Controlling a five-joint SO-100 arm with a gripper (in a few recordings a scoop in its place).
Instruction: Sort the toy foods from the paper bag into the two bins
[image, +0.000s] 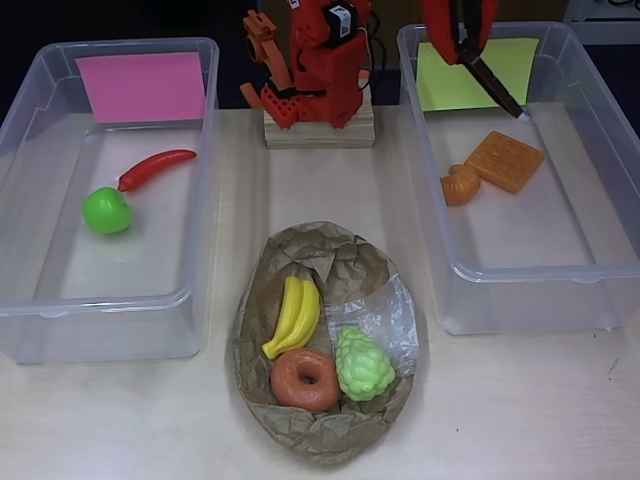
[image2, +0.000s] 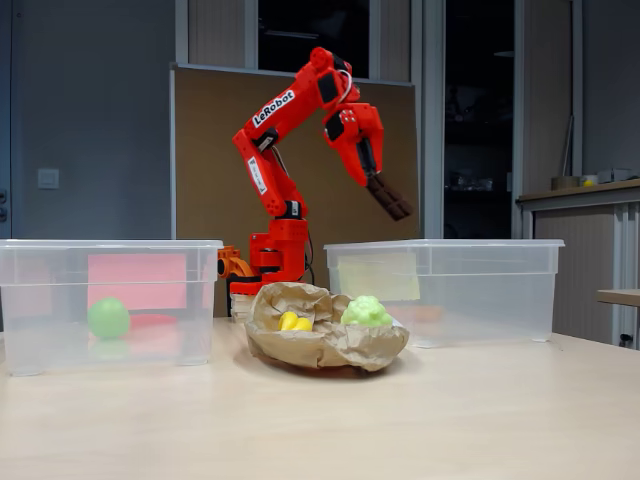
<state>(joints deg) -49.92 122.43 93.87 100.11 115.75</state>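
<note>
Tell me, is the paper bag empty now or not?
Not empty. In the overhead view the paper bag holds yellow bananas, a donut and pale green grapes.

Pale wood-grain surface (image: 120, 420) carries the setup. Small wooden block (image: 318, 130) sits at its far edge. Fixed view: brown board (image2: 210, 160) behind, light switch (image2: 47, 178) on grey wall, counter (image2: 585, 215) at right.
</note>
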